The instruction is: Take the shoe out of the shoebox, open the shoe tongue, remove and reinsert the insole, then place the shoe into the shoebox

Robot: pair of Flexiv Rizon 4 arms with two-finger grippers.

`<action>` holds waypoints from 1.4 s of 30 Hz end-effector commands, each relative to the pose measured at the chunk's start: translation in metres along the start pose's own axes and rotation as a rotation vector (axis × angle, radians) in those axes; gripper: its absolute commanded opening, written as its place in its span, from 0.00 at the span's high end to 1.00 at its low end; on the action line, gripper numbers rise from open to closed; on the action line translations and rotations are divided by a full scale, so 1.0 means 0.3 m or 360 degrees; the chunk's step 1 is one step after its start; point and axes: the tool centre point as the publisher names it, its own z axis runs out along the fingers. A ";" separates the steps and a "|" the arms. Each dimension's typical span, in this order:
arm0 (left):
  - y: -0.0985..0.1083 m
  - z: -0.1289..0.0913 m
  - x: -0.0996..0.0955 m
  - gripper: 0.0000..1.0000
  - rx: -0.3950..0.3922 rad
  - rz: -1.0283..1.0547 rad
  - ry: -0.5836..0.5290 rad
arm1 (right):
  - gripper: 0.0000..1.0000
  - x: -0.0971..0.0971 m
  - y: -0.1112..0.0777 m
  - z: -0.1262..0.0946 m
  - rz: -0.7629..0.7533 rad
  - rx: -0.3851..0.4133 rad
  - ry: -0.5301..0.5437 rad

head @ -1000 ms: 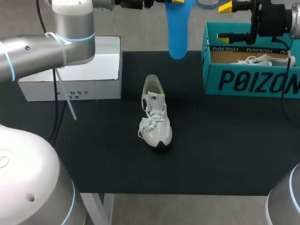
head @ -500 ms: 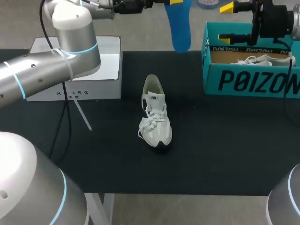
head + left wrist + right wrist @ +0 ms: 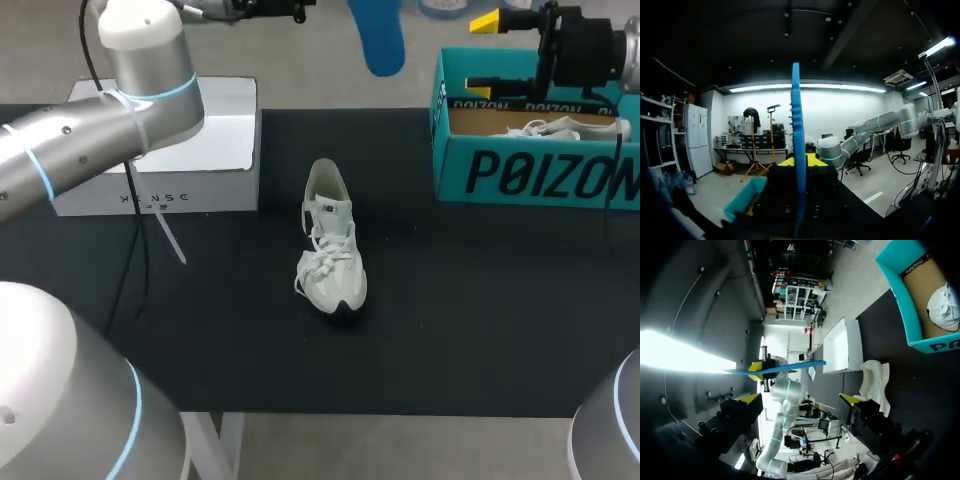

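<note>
A white sneaker (image 3: 331, 252) lies mid-table with its toe toward the near edge; the right wrist view also shows this sneaker (image 3: 875, 380). High above the table's far edge hangs the blue insole (image 3: 377, 35). My left gripper (image 3: 800, 163) is shut on it, and there the insole (image 3: 796, 125) shows edge-on, rising from between the yellow tips. My right gripper (image 3: 490, 50) hovers open over the near-left corner of the teal shoebox (image 3: 535, 165), holding nothing. In its own view the right gripper (image 3: 799, 399) stands wide apart, with the insole (image 3: 775, 370) far ahead.
A second white shoe (image 3: 545, 128) lies inside the teal shoebox (image 3: 900, 295). A white box (image 3: 160, 150) stands at the table's back left, under my left arm. Black tabletop surrounds the sneaker on all sides.
My left arm has lifted the insole higher and slightly back, so less of it shows in the head view. The right arm and the sneaker have not moved.
</note>
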 end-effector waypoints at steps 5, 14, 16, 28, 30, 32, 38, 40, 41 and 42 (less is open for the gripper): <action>-0.021 -0.012 -0.020 1.00 -0.0470 0.0564 0.0181 | 0.00 -0.001 -0.003 0.005 0.0001 -0.0004 0.0013; -0.039 -0.006 -0.041 1.00 -0.0583 0.0910 0.0142 | 0.00 -0.005 -0.006 0.005 0.0008 0.0001 0.0009; -0.050 0.000 -0.050 1.00 -0.0576 0.1081 0.0112 | 0.00 -0.004 -0.007 0.003 0.0010 0.0001 0.0011; -0.080 0.003 -0.060 1.00 -0.0266 0.1410 -0.0019 | 0.00 0.000 -0.005 0.004 0.0012 0.0002 0.0009; -0.080 0.003 -0.060 1.00 -0.0266 0.1410 -0.0019 | 0.00 -0.001 -0.005 0.004 0.0015 0.0003 0.0008; -0.080 0.003 -0.060 1.00 -0.0266 0.1410 -0.0019 | 0.00 -0.003 -0.006 0.004 0.0018 0.0005 0.0006; -0.080 0.003 -0.060 1.00 -0.0266 0.1410 -0.0019 | 0.00 0.008 -0.013 0.021 0.0037 0.0046 0.0058; -0.080 0.003 -0.060 1.00 -0.0266 0.1410 -0.0019 | 0.00 0.024 -0.018 0.027 0.0044 0.0070 0.0098; -0.084 0.001 -0.068 1.00 -0.0237 0.1557 -0.0007 | 0.00 0.031 -0.020 0.028 0.0049 0.0080 0.0126; -0.079 -0.002 -0.071 1.00 -0.0286 0.1618 0.0029 | 0.00 0.039 -0.022 0.031 0.0054 0.0091 0.0144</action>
